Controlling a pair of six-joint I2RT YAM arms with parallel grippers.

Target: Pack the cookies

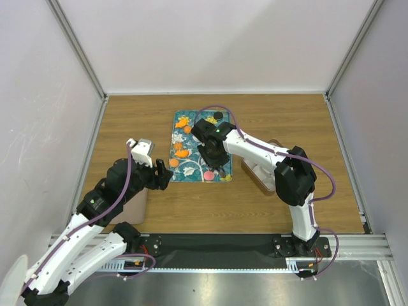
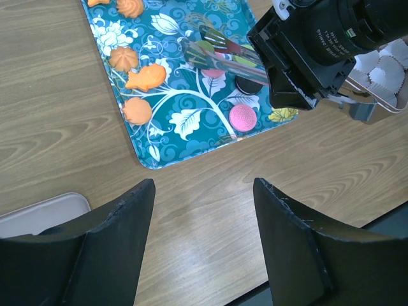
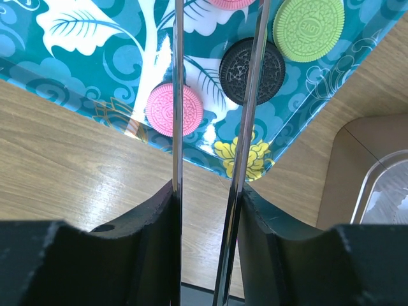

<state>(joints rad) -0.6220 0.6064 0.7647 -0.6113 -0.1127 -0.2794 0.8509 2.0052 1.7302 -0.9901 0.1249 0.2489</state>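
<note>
A teal printed tray [image 1: 191,169] lies mid-table. On it are orange cookies [image 2: 136,111], a pink cookie [image 2: 242,116] and a black cookie [image 2: 247,85]. The right wrist view shows the pink cookie [image 3: 162,109], the black cookie [image 3: 271,67] and a green cookie [image 3: 308,29] near the tray's corner. My right gripper [image 3: 207,191] is shut on metal tongs [image 3: 178,95], whose two arms reach over the pink and black cookies. My left gripper [image 2: 203,185] is open and empty above bare wood, just short of the tray's near edge.
A brown box [image 1: 261,175] holding a clear insert with white paper cups [image 2: 382,70] stands right of the tray. A beige flat piece [image 2: 38,213] lies by the left arm. Grey walls close in the table.
</note>
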